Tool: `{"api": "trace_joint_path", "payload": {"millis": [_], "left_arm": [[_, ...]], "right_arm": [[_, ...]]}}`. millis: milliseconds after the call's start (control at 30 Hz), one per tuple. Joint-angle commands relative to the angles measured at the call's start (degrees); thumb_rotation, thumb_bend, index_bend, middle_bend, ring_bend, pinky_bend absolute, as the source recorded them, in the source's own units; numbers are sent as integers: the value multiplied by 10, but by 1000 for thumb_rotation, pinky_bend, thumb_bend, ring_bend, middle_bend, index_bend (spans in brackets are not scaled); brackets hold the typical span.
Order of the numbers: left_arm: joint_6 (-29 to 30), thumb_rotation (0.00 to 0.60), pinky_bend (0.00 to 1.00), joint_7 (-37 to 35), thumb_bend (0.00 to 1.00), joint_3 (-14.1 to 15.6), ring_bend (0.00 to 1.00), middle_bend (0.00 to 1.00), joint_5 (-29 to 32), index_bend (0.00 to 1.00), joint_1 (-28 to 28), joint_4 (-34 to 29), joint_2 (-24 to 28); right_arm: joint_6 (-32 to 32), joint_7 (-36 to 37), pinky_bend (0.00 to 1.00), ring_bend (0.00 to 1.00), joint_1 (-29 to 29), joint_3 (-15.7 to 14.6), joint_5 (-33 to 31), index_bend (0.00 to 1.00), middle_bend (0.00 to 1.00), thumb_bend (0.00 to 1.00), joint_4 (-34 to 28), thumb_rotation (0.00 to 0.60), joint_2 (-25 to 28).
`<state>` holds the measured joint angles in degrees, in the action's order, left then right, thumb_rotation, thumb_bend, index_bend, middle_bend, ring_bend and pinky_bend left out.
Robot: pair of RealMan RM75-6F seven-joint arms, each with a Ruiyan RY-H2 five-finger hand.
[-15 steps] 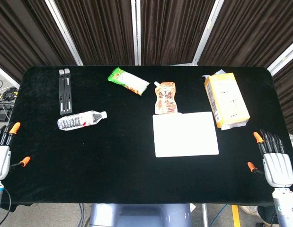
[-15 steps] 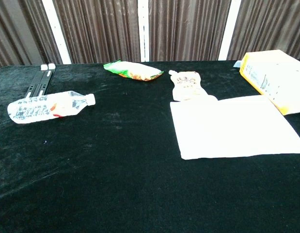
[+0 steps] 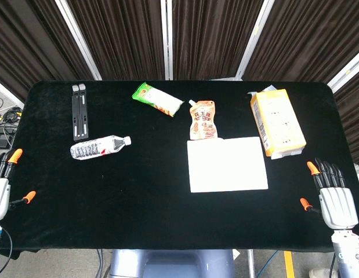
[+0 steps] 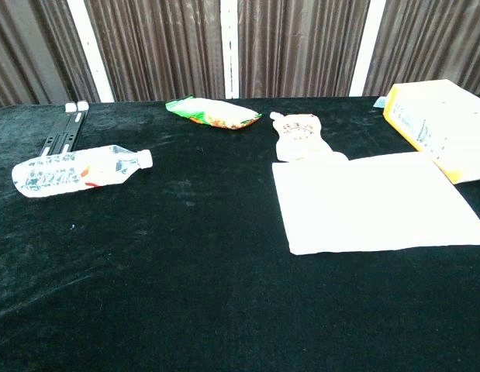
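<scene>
My left hand (image 3: 0,188) hovers at the table's left front edge, fingers apart, holding nothing. At the right front edge my right hand (image 3: 334,197) is spread the same way and holds nothing; the yellow box (image 3: 276,123) (image 4: 441,124) is the thing nearest it. A white sheet (image 3: 227,164) (image 4: 379,203) lies right of centre. A clear water bottle (image 3: 100,147) (image 4: 77,170) lies on its side at the left. An orange spout pouch (image 3: 202,120) (image 4: 299,136) and a green snack pack (image 3: 157,99) (image 4: 212,113) lie further back. Neither hand shows in the chest view.
A black folded stand (image 3: 79,111) (image 4: 61,130) lies at the back left of the black-clothed table (image 3: 138,197). Dark curtains hang behind. Cables lie on the floor at the far left.
Both hands have drifted slightly. Nothing on the table has moved.
</scene>
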<state>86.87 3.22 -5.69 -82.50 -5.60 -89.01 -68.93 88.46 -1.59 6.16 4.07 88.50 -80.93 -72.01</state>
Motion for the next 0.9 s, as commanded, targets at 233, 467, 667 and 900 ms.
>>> {"api": "trace_joint_path", "payload": {"millis": [233, 467, 667, 900], "left_arm": [[8, 600, 0, -4, 66, -3, 0, 0, 2, 0, 4, -5, 4], [16, 600, 0, -5, 73, -6, 0, 0, 7, 0, 8, -10, 8], [15, 600, 0, -13, 83, -11, 0, 0, 20, 0, 12, -4, 10], [20, 600, 0, -28, 85, -13, 0, 0, 19, 0, 16, -2, 14]], "right_arm": [[-24, 10, 0, 0, 26, 3, 18, 0, 0, 93, 3, 600, -16], [-116, -85, 0, 0, 100, 29, 1, 0, 0, 94, -97, 600, -59], [-182, -184, 0, 0, 128, 32, -69, 0, 0, 95, -165, 600, -115], [-194, -266, 0, 0, 148, 38, -126, 0, 0, 104, -161, 600, -196]]}}
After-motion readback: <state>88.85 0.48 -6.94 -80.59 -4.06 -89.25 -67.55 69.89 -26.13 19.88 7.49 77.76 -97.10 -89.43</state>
